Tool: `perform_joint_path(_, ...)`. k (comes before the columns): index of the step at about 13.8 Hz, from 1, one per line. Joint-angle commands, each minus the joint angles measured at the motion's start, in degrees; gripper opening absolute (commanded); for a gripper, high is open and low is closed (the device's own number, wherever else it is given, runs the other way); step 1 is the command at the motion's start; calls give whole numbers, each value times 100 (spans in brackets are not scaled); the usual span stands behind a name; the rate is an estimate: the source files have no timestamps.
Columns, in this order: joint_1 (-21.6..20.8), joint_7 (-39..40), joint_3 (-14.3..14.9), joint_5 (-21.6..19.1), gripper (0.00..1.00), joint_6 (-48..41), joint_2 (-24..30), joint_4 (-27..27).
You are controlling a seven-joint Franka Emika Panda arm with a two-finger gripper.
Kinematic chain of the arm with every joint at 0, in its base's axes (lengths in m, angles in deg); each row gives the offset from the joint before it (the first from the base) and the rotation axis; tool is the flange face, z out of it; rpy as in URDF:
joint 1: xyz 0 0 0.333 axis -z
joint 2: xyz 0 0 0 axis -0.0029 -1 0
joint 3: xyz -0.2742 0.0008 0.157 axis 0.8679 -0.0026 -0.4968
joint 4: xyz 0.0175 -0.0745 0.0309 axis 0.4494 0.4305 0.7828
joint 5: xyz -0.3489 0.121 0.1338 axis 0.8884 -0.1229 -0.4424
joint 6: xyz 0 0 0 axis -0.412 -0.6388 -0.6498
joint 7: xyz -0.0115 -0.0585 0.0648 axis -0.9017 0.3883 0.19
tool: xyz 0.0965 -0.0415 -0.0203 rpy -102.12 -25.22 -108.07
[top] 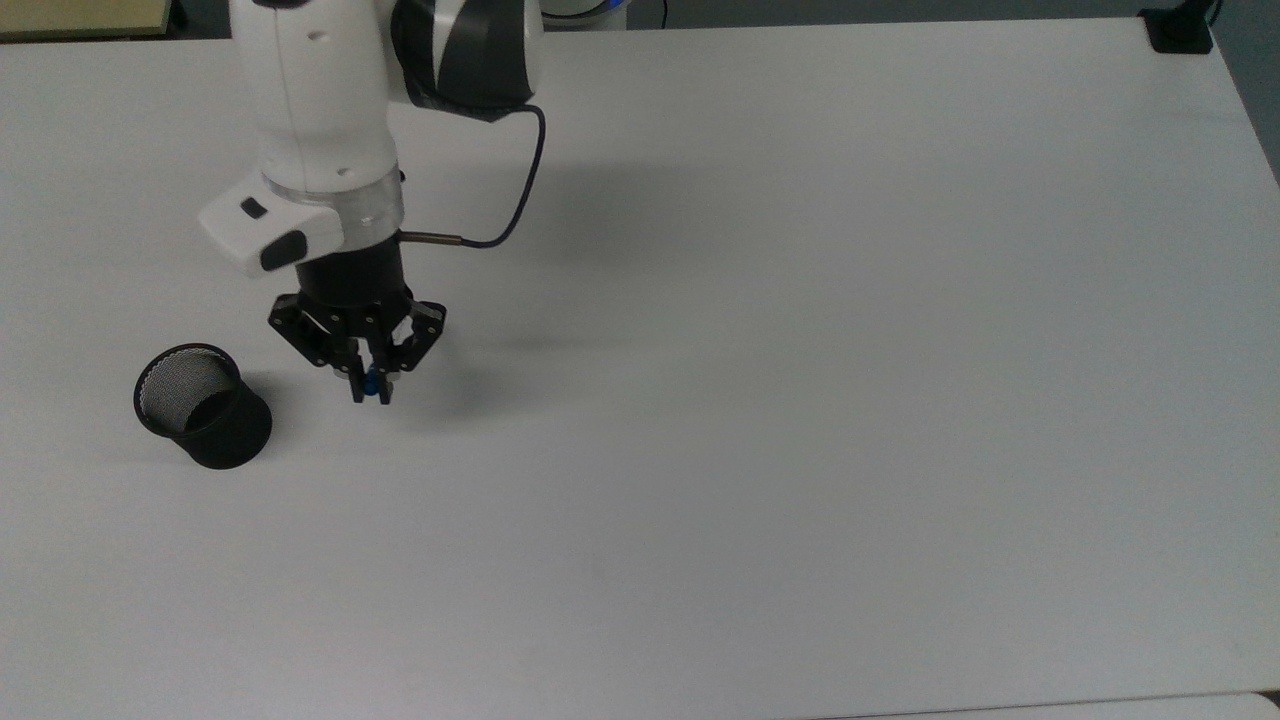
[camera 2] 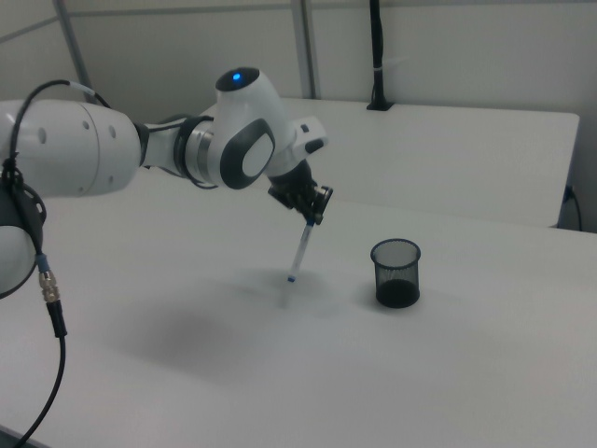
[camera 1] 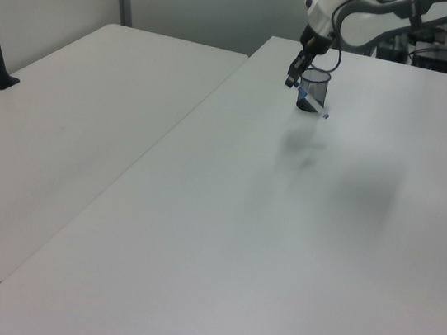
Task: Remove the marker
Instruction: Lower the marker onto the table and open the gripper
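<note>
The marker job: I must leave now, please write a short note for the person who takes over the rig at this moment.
Gripper: jaws shut on the marker, gripping its upper end. The marker hangs tilted above the table, not touching it as far as the right view shows.
Black mesh cup: upright on the table at the top view's left, apart from the gripper, nothing inside.
Done: marker is out of the cup.
Left: probably lower it onto the table and open the jaws.

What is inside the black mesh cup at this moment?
Nothing visible: the black mesh cup shows bare mesh wall and a dark interior in the top view. Its bottom is in shadow. The marker hangs from the gripper, off to the side above the table.
</note>
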Motion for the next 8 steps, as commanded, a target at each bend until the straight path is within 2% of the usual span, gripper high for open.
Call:
perform_joint_path(1, -256, 169, 43, -20, 7, -45, -255, 28)
perform_joint_path(6, -511, 125, 43, -28, 16, 42, -562, 19)
perform_joint_path(7, -555, 125, 43, -20, 35, 43, -650, 2)
perform_joint_path(8, -590, 125, 43, -20, 46, 43, -668, 1)
